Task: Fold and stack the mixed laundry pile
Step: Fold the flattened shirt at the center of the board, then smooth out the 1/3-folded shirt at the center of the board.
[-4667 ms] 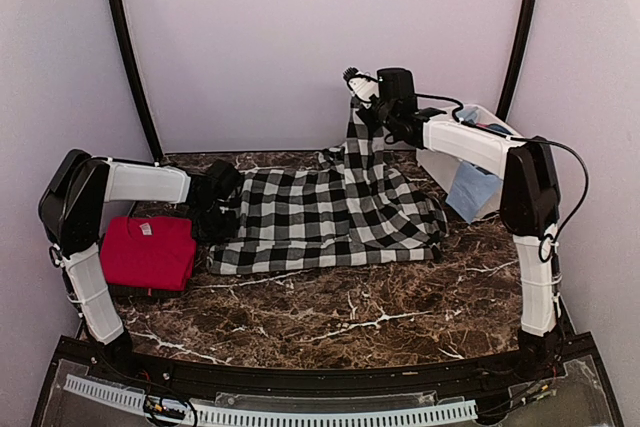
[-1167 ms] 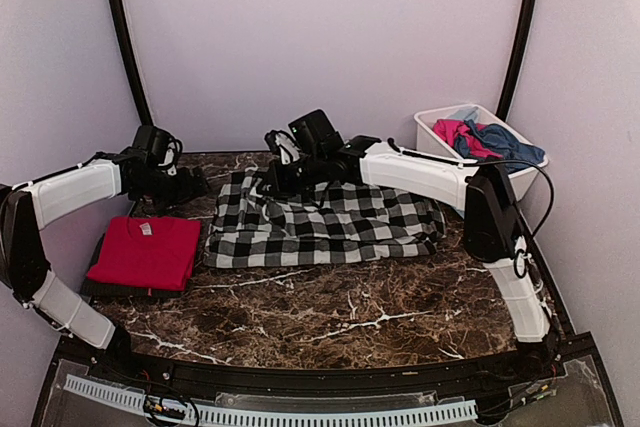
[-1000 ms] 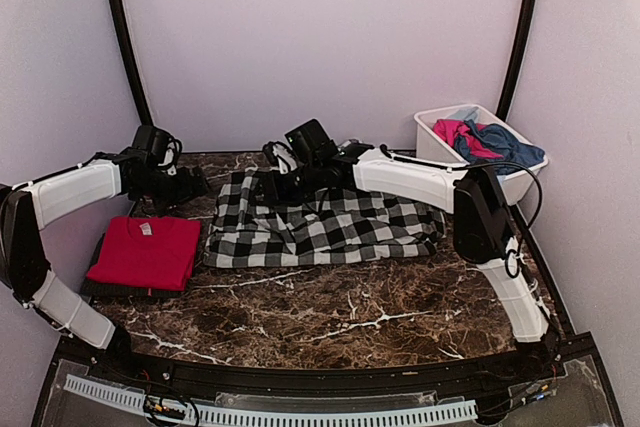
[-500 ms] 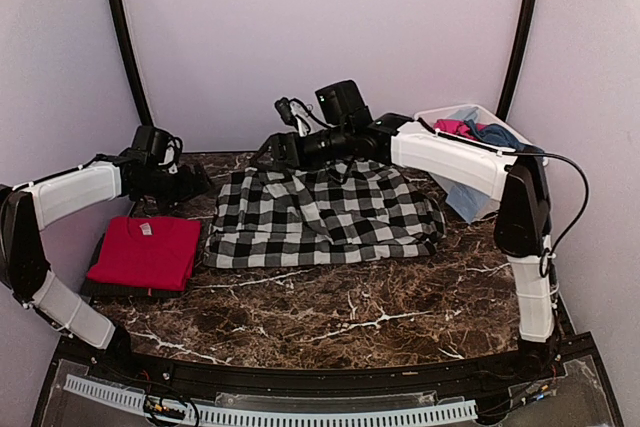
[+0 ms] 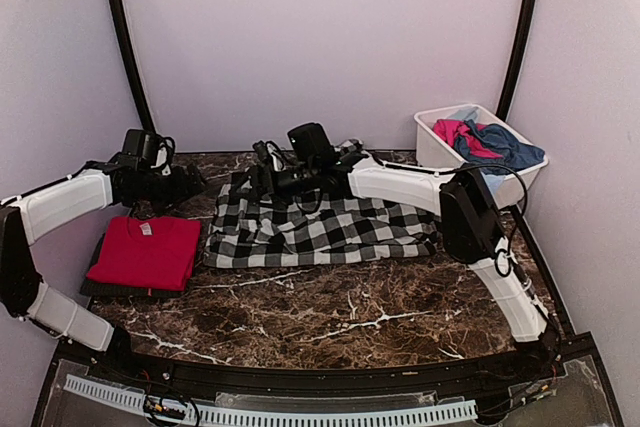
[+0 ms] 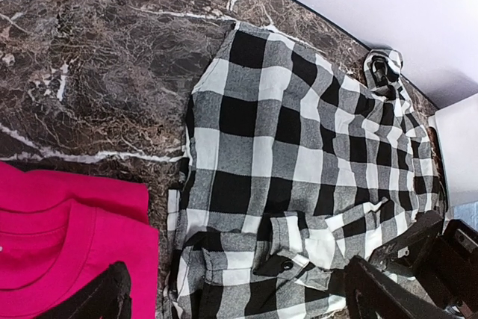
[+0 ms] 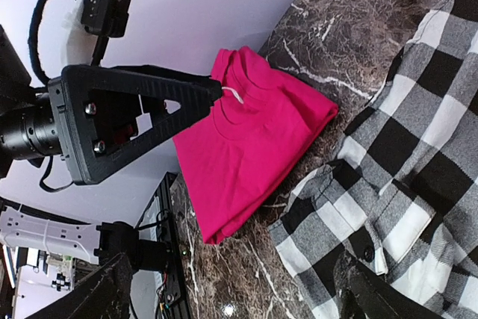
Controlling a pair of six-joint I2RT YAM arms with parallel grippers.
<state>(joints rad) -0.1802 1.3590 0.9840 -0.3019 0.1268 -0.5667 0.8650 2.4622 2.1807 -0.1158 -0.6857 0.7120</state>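
- The checked shirt (image 5: 330, 232) lies spread in a wide band across the middle of the table (image 5: 350, 317), reaching a little toward 12 o'clock. Its 9 o'clock edge is bunched and doubled over, with a button showing there in the left wrist view.
- The red tee (image 5: 145, 252) sits folded at 9 o'clock, just beside the shirt's rumpled edge, on top of a dark folded piece (image 5: 100, 285).
- Pink and blue pieces (image 5: 485, 137) are heaped in the tub (image 5: 432, 152) at 2 o'clock, not yet folded.
- The right gripper (image 7: 239, 295) hangs well above the shirt's corner at about 11 o'clock. Its fingers are spread wide with nothing between them, and they do not touch the cloth.
- The left gripper (image 6: 243, 293) is also spread wide and empty, hovering at 10 o'clock between the tee and the shirt.
- The step in hand looks like folding the shirt. To do it well:
  - Smooth the bunched 9 o'clock edge first.
  - Have each gripper pinch one corner of that edge through all its layers.
  - Lift the two corners evenly and lay them toward 3 o'clock.
  - Keep clear of the red tee so the stack stays neat.
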